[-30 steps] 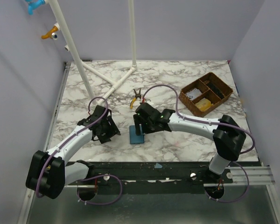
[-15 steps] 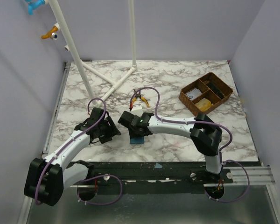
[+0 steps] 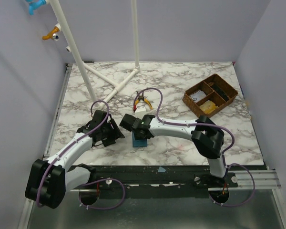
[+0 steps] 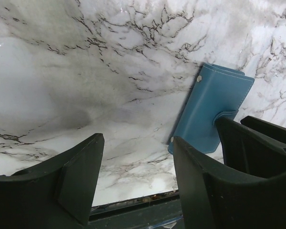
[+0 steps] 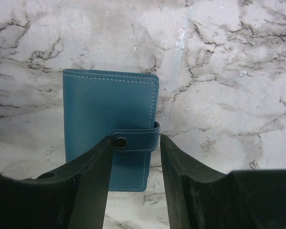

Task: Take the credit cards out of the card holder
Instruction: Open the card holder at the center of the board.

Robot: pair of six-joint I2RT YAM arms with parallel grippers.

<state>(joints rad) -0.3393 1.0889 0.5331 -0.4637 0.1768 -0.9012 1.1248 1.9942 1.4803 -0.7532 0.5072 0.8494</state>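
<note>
The right gripper hangs low over the card holder, jaws part open. The blue holder lies flat on the marble table, directly under and just ahead of its fingertips. The holder is closed. Its strap wraps round the edge and sits right in the gap between the two fingers, and the snap is fastened, just beside the tip of the finger on the left of the wrist view. Nothing is pinched, and whether either finger touches the leather cannot be told.

Over to the left gripper: it too is part open, hovering above bare marble with nothing between its fingers. The card holder lies just outside its right-hand finger, beyond the tip and off to that side. The right gripper's dark fingers crowd in at the holder's near end.

From the top camera the two claws face each other, with the holder under the right one's tip and the left one near it on the other side. Just behind the right gripper, toward the far edge, lie pliers with orange grips. A brown compartment tray sits well apart from both claws, out on the right arm's side.
</note>
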